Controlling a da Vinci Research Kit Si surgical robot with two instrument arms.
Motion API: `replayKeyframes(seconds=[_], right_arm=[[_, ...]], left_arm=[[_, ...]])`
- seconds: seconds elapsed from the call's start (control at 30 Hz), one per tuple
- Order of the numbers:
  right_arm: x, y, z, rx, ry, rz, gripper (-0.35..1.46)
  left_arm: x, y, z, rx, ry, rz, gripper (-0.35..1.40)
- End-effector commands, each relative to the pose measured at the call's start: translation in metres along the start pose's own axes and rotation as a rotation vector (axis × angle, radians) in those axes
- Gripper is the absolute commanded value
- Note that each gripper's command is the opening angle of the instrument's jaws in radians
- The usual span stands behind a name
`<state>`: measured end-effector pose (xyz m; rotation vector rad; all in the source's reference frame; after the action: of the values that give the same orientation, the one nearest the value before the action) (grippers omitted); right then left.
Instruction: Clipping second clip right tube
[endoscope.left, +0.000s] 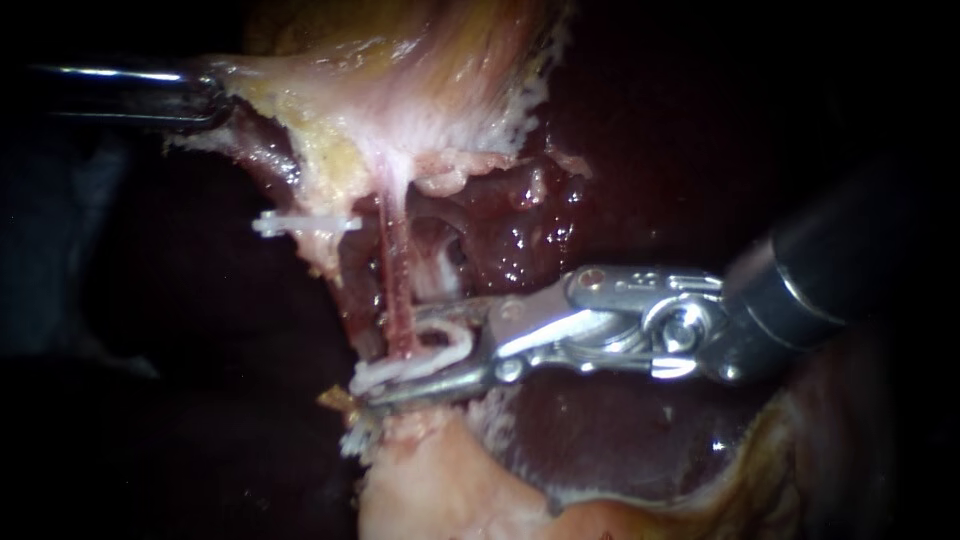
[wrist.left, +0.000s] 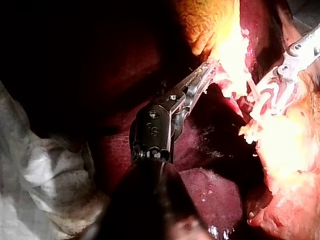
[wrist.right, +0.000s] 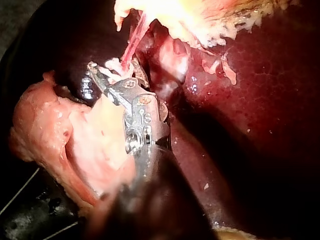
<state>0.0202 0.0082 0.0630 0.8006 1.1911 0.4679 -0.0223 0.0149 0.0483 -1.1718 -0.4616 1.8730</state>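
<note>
clasping a curved white clip (endoscope.left: 415, 352), right instrument (endoscope.left: 385, 360) straddles slim red tube (endoscope.left: 393, 270)

Our right instrument (endoscope.left: 380, 358) ends in bright, polished steel: two long flat jaws, a hinge with round pins, and a knuckle of plates with a small round hole in it. Behind that we see a silver collar (endoscope.left: 748, 300), then a thick dark shaft (endoscope.left: 850, 250). Our left instrument (wrist.left: 212, 67) has slim, pale metal jaws with fine ridges along their edges, joined by a small pin to a black, blocky wrist (wrist.left: 152, 131) set with round screws and faint marks. The left shaft (endoscope.left: 110, 85) is dark and glossy, with a bright streak along it.
</note>
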Motion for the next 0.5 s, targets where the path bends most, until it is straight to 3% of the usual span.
replayKeyframes(seconds=[0.03, 0.23, 0.5], right_arm=[[0.0001, 0.0, 0.0003, 0.011, 0.004, 0.002, 0.49], [0.0004, 0.0004, 0.0018, 0.051, 0.037, 0.015, 0.49], [0.0, 0.0006, 0.0029, 0.058, 0.042, 0.019, 0.49]], left_arm=[[0.0, 0.0, 0.0, 0.0, 0.0, 0.0, -0.35], [0.0, 0.0, 0.0001, 0.001, 0.0, 0.0, -0.35], [-0.0001, 0.0001, 0.0001, 0.001, 0.0, 0.0, -0.35]])
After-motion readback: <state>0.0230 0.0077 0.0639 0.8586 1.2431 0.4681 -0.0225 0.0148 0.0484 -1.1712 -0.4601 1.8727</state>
